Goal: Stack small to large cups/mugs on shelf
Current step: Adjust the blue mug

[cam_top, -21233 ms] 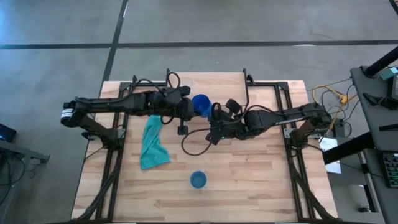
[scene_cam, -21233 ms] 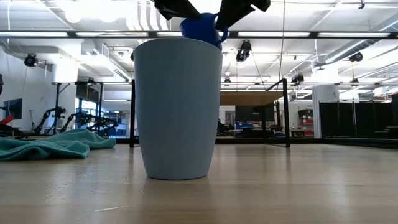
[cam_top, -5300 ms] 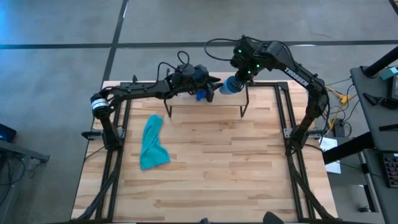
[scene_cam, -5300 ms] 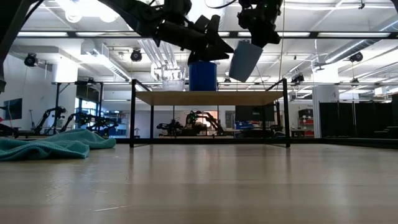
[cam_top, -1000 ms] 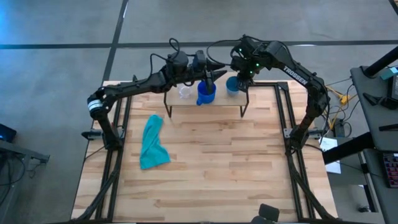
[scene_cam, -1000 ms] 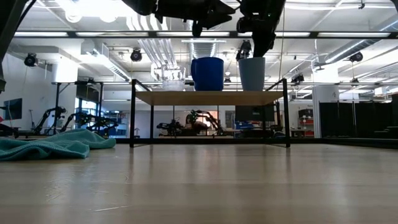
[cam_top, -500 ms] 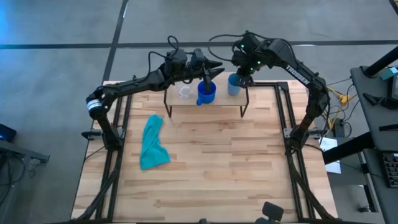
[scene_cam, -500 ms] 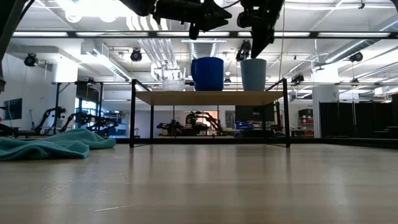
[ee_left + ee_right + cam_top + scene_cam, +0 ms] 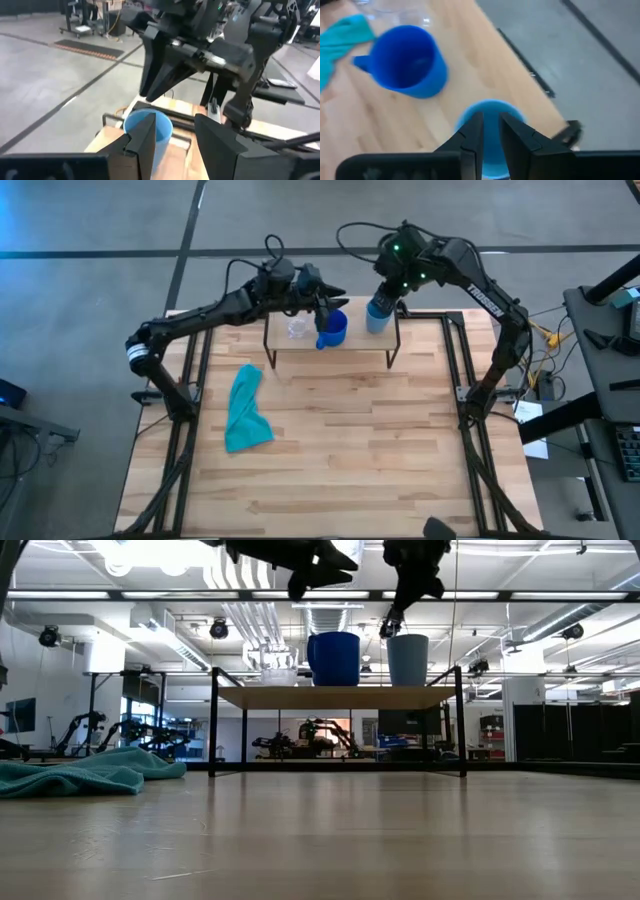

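On the shelf (image 9: 352,350) (image 9: 340,697) three vessels stand upright in a row on their bases: the clear glass cup (image 9: 297,328) (image 9: 278,675), the dark blue mug (image 9: 332,329) (image 9: 335,658) and the lighter blue cup (image 9: 378,315) (image 9: 407,659). My right gripper (image 9: 390,624) (image 9: 490,134) hangs just above the lighter blue cup's (image 9: 490,112) rim, its fingers slightly open with nothing between them. My left gripper (image 9: 330,298) (image 9: 172,145) stands open above the dark blue mug, holding nothing.
A teal cloth (image 9: 245,412) (image 9: 90,775) lies on the table's left half. The shelf stands on thin black legs (image 9: 213,725) at the table's far edge. The wooden tabletop (image 9: 380,450) stretches toward the near edge.
My right gripper has risen off the lighter blue cup's rim and tipped a little; the cup stays upright on the shelf. My left gripper has drawn back a little toward the table's left, still open above the dark blue mug.
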You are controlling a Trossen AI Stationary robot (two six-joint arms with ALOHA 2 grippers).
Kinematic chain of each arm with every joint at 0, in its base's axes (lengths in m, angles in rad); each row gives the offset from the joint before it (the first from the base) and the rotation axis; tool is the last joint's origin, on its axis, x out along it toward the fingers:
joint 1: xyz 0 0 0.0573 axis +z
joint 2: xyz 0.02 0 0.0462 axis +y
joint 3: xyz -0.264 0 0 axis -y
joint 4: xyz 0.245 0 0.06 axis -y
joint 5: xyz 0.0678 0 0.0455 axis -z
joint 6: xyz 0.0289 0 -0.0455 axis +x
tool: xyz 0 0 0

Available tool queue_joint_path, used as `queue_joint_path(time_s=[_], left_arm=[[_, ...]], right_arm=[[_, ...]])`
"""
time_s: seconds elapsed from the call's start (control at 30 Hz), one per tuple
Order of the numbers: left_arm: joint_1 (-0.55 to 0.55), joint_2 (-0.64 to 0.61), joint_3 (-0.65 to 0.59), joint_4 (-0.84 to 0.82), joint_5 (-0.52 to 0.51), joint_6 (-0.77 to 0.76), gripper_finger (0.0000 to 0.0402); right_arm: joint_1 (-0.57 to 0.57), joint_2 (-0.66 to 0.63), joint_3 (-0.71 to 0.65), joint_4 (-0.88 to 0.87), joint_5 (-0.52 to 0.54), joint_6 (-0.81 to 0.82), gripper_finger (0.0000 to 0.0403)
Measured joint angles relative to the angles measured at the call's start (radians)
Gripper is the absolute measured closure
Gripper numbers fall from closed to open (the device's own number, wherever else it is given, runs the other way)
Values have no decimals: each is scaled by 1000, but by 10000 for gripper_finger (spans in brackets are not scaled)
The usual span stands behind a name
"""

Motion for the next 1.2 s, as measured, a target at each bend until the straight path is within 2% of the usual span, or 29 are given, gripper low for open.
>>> queue_joint_path(time_s=[0.4, 0.93, 1.07, 1.2], left_arm=[[-20, -102, -19, -338, 0, -2, 279], [-65, -101, -40, -498, -4, 10, 281], [-70, -110, -52, -537, -4, 44, 307], [-73, -131, -53, -573, -5, 47, 354]], right_arm=[[186, 0, -3, -5, -36, 85, 349], [370, 13, -41, 110, -33, 184, 349], [410, 22, -47, 107, 2, 188, 362], [443, 22, -47, 97, 44, 214, 389]])
